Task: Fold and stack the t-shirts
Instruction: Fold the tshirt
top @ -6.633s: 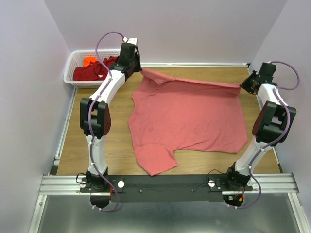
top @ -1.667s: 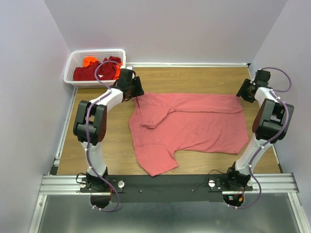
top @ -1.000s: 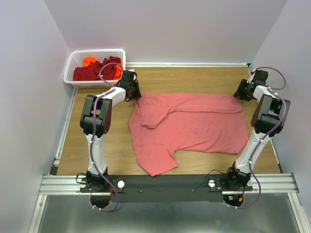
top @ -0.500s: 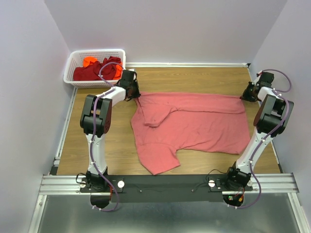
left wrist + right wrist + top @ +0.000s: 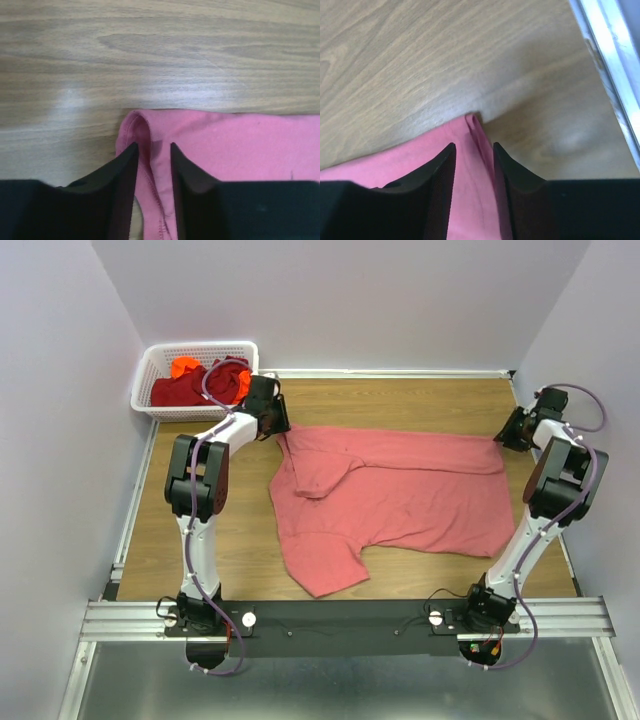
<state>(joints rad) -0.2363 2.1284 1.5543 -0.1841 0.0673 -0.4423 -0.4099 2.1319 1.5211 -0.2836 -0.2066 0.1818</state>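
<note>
Left gripper (image 5: 152,146): we find the jaws parted, with a folded hem of the salmon-pink t-shirt (image 5: 225,145) lying loose between them. Right gripper (image 5: 473,146): parted likewise, astride the shirt's far corner. Shirt: flat on the table (image 5: 400,400). Its top edge, earlier stretched raised between both grippers, now lies folded down.

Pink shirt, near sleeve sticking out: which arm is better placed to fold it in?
Probably left: the sleeve lies on its side; the right tool sits at the far right corner.
</note>
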